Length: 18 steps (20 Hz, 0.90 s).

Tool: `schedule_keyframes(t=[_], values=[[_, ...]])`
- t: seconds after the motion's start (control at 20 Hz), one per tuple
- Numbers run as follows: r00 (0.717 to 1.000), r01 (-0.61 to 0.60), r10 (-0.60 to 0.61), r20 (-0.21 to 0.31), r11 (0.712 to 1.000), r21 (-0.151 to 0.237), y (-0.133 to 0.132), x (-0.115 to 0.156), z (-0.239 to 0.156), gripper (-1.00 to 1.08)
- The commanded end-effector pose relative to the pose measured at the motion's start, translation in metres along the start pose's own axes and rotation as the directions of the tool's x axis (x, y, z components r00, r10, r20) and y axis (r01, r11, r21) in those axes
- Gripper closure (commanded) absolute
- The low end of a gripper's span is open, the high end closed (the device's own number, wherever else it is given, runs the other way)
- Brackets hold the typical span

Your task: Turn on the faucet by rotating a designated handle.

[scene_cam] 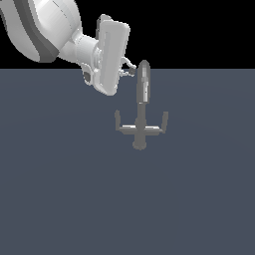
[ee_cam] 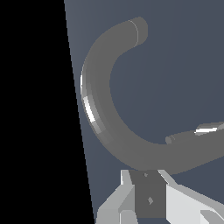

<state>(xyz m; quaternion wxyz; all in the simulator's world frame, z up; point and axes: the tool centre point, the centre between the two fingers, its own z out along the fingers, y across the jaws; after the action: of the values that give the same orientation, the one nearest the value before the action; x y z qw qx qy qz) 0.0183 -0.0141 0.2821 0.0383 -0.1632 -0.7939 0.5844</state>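
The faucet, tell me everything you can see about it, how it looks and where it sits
The faucet is a small grey, metallic-looking fixture standing upright on the flat blue-grey surface. A tall spout with a rounded tip rises from a short round base; the wrist view shows the spout curving in a hook. A thin crossbar carries two alike upturned pegs, one at each end. The gripper hangs beside the spout's top; contact cannot be told. No water is visible.

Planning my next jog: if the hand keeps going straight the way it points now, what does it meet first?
Most likely the spout, which curves right across the front of the hand in the wrist view, not a handle. Depth is uncertain.
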Motion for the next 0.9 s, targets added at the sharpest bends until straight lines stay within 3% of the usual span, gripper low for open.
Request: schedule_keyframes(t=[0.0,0.4,0.85], values=[[0.997,0.076,-0.077,0.017,0.997,0.022,0.012,-0.003,-0.001,1.08],[0.949,0.305,-0.311,0.047,0.947,0.100,0.051,-0.012,-0.005,1.08],[0.835,0.533,-0.549,0.040,0.824,0.193,0.097,-0.016,-0.007,1.08]])
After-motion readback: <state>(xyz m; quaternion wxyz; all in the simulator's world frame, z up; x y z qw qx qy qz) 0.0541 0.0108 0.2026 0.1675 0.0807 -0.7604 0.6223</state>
